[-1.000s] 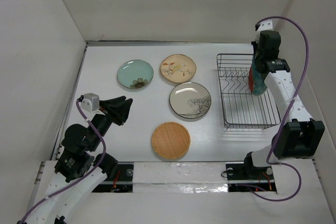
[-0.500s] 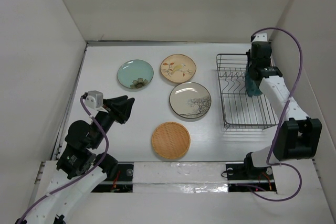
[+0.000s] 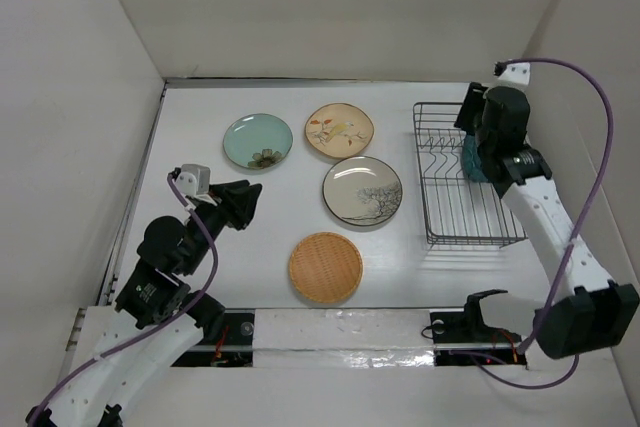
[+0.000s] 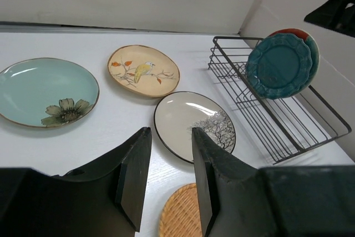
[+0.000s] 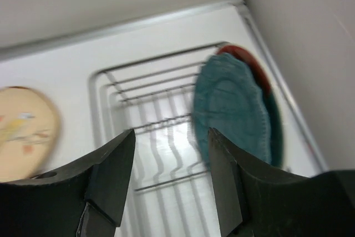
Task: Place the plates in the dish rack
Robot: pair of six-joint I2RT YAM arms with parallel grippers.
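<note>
White walls close in a white worktop on three sides. The left jaws, at the tip of the left arm, are spread with a plain gap between them and pinch nothing. In the left wrist view that gap frames bare worktop just below the white plate with the black tree. In the top view they sit left of centre, pointing up and to the right, apart from every plate. The right jaws, on the right arm, are likewise spread and empty. In the right wrist view they frame the dish rack from above and touch nothing.

Outward from the right jaws, the dark teal plate stands on edge in the rack, at the right of that view. The red-and-teal plate stands on edge just behind it, showing only its red rim and a teal sliver. The top view puts both at the rack's upper right, partly hidden by the wrist.

Outward from the left jaws, the tree plate lies flat at the centre of the top view, near the rack's left side. The orange-tan woven-look plate lies flat below it. The beige plate with a bird lies flat above it, close but not touching. The pale green plate with a flower lies flat to the left of the beige one.
</note>
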